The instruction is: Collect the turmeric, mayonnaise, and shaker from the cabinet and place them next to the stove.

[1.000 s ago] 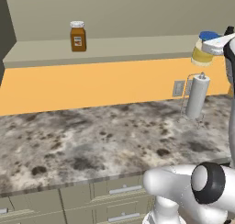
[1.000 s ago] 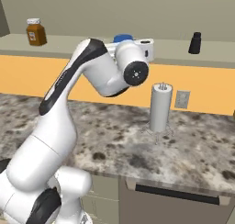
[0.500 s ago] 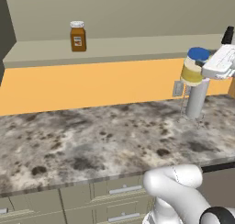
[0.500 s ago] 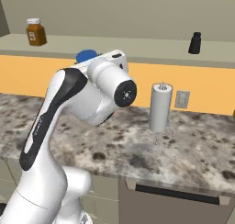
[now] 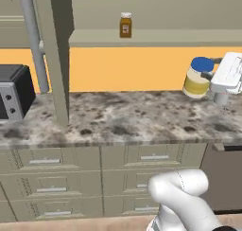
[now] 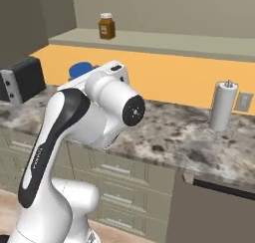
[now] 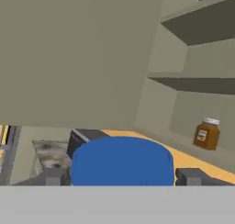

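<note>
Hand view is showing the round blue lid of the small pale yellow mayonnaise jar (image 7: 121, 161) sitting between the two dark fingertips (image 7: 192, 176) of the end effector (image 7: 121, 178), which is pinching the jar at its sides; the jar's body is lying hidden below the lid. Left base view is showing the same jar (image 5: 197, 77) hanging in the air above the speckled grey stone table (image 5: 118, 119), with the white hand covering its right side. Beyond it, the small amber-brown turmeric jar with the white screw lid (image 5: 125, 25) is standing upright on the long open shelf of the grey-beige wall cabinet (image 5: 156, 37), well apart from the end effector. Right base view is showing a tall steel paper-towel holder (image 6: 222, 106) standing on the table by the orange wall, and a dark boxy appliance (image 6: 22, 78) sitting at the far left, partly cut off.
</note>
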Controlling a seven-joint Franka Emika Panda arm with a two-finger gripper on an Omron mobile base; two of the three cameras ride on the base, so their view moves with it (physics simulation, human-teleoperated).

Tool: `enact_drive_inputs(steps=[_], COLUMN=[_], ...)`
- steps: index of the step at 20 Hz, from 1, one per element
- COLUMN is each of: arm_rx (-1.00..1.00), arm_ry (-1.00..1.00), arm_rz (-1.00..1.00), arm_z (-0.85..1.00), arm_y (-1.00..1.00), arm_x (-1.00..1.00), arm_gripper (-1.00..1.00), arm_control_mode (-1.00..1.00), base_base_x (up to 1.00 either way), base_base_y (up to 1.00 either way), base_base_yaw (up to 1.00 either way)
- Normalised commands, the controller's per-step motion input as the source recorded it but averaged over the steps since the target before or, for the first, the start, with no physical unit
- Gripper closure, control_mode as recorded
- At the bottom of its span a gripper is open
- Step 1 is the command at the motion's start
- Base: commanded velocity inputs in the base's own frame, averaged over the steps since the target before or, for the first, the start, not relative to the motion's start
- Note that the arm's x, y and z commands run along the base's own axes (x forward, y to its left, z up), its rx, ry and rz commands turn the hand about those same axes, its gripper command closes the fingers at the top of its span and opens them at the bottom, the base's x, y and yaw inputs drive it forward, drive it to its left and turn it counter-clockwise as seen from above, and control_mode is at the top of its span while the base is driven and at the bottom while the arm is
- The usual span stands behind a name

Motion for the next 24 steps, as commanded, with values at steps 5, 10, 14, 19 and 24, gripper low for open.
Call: enact_drive_inputs(steps=[5, 10, 14, 19, 24], arm_rx=[0.00, 0.00, 0.00, 0.00, 0.00], arm_ry=[0.00, 0.00, 0.00, 0.00, 0.00], arm_rz=[0.00, 0.00, 0.00, 0.00, 0.00], arm_z=[0.00, 0.00, 0.00, 0.00, 0.00], arm_y=[0.00, 0.00, 0.00, 0.00, 0.00], arm_x=[0.00, 0.00, 0.00, 0.00, 0.00], arm_gripper=[1.00, 1.00, 1.00, 1.00, 1.00], arm_control_mode=[1.00, 1.00, 1.00, 1.00, 1.00], base_base_x=[-0.81, -0.95, -0.92, -0.88, -0.56], base_base_y=[0.69, 0.63, 0.64, 0.70, 0.89], base_base_yaw=[0.34, 0.30, 0.31, 0.32, 0.37])
